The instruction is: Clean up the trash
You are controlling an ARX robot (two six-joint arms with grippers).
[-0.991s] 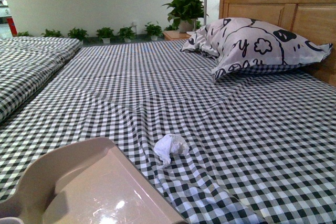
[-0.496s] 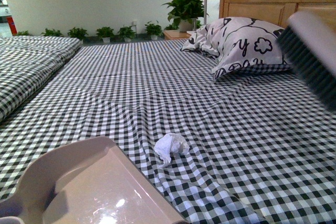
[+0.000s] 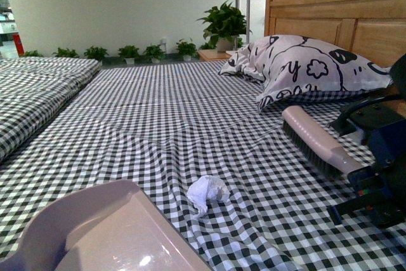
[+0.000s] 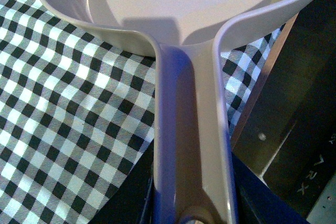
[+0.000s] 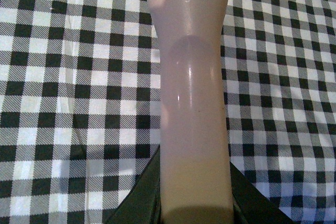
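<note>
The trash, a small crumpled white wad, lies on the checked bedsheet at centre front. My left gripper is shut on the handle of a beige dustpan; its pan shows at the lower left of the front view, left of the trash. My right gripper is shut on the handle of a beige brush with dark bristles, held low over the sheet to the right of the trash. The brush handle fills the right wrist view.
A black-and-white patterned pillow leans on the wooden headboard at back right. A second checked bed lies to the left. Potted plants line the far wall.
The brush has come down from the upper right and now lies low over the sheet, with my right arm in view. The view has shifted a little. The trash has not moved.
</note>
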